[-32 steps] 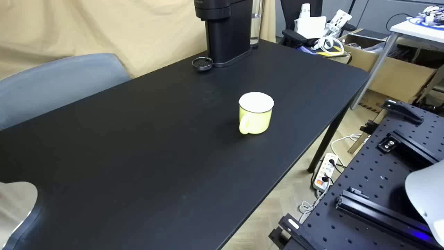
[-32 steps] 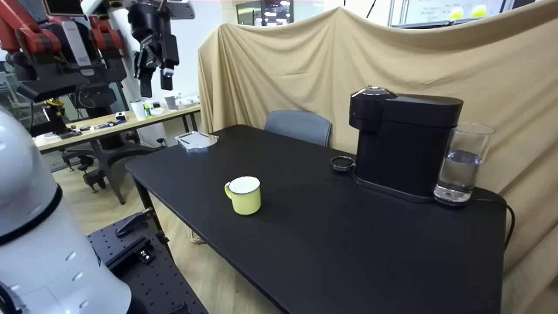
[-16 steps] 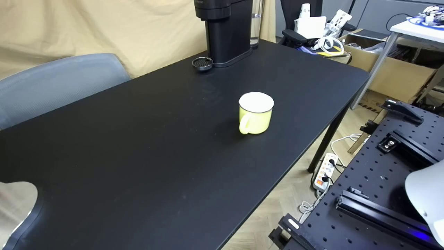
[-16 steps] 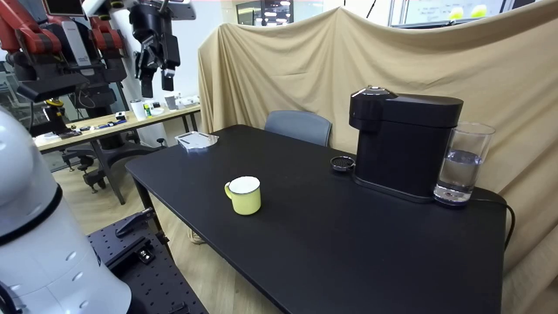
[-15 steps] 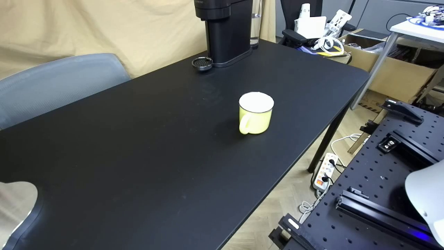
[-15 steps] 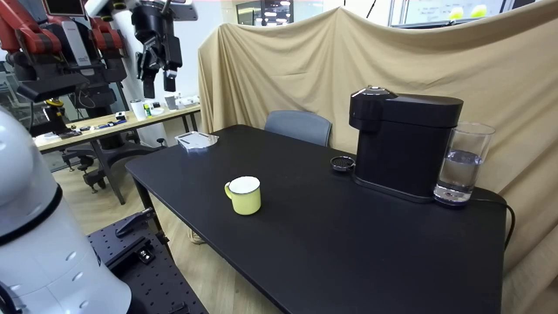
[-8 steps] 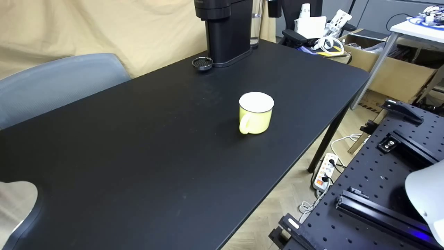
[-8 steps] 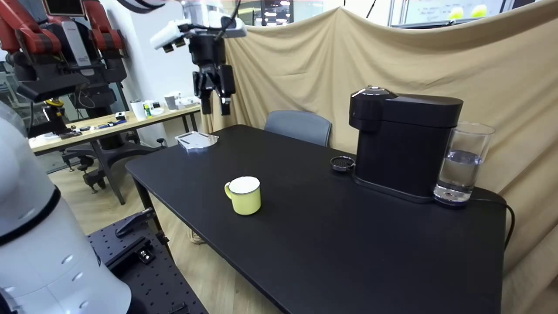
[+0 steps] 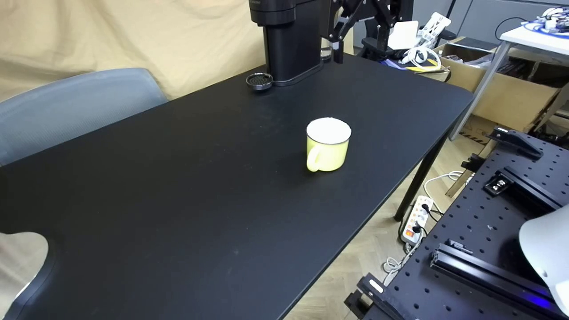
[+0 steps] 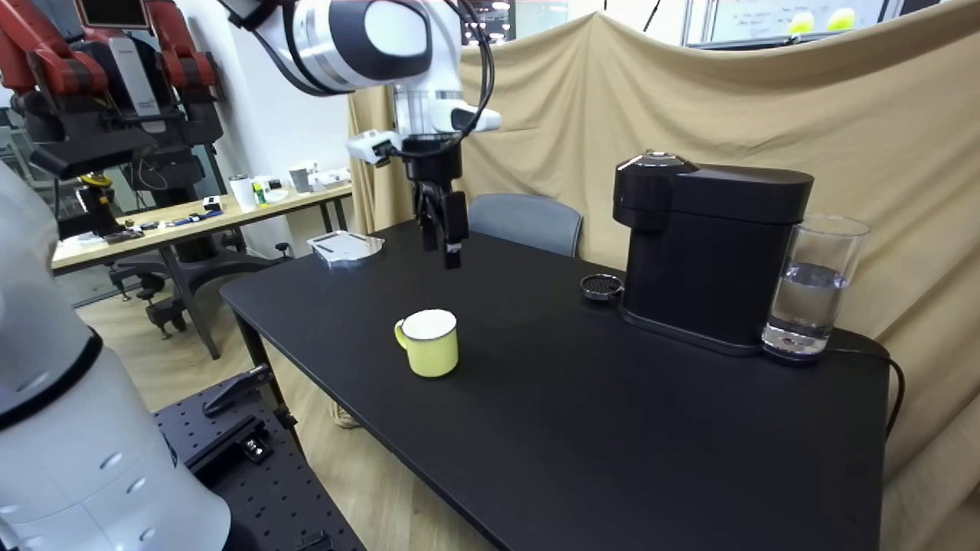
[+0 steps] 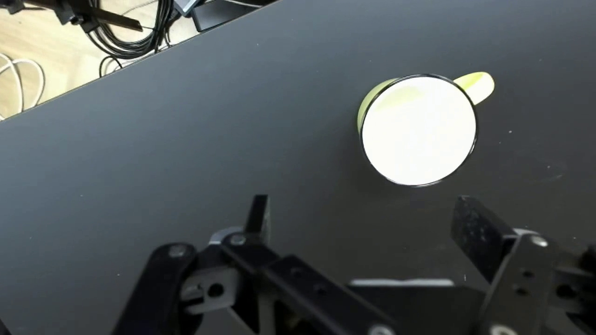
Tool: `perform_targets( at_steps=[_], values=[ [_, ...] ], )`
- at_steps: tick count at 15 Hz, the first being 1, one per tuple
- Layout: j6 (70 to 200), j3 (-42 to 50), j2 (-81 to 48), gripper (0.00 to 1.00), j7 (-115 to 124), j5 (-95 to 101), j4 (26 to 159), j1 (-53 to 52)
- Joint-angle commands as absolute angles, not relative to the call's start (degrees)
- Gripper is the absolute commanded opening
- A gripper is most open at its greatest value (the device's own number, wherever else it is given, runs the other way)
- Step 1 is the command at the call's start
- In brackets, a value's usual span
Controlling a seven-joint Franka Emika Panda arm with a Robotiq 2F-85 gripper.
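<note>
Behind everything I see a beige drape (image 10: pixel 536 115) hanging in loose folds. In front of it stretches a long black tabletop (image 10: pixel 651 428). My white robot arm (image 10: pixel 398 34) is based beside a perforated black plate (image 10: pixel 268 497) and reaches over the tabletop. At the far long side a grey-blue chair (image 10: pixel 524 222) shows its backrest above the edge. Along that same side stands a black coffee machine (image 10: pixel 704 260), and against its rear end a clear water tank (image 10: pixel 811 298), partly filled.

My black pincer (image 11: pixel 362 200) points down above the tabletop, released, its two fingers spread wide; in the wrist view the dark surface shows through the gap. Nearest to it is a yellow enamel mug (image 11: pixel 419 132), upright on the tabletop, white inside with a dark rim. In the wrist view it appears just ahead of the fingertips, over toward the right of the picture, with its handle turned up and right. Smallest, a round drip tray (image 10: pixel 601 287) with a dark grille sits at the foot of the coffee machine.
</note>
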State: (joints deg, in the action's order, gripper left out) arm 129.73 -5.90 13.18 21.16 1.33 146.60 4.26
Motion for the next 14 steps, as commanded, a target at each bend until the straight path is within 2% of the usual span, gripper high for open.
perform_targets(
  at_steps=[1, 8, 14],
  values=[
    [134.08, -5.64, 8.03, 1.0, 26.61, 1.9, 147.37, 3.45],
    [135.26, -4.75, 4.66, 1.0, 26.46, 3.4, 147.38, 1.67],
    [142.08, -4.82, 0.24, 1.0, 25.34, 0.96, 148.26, -0.11]
  ],
)
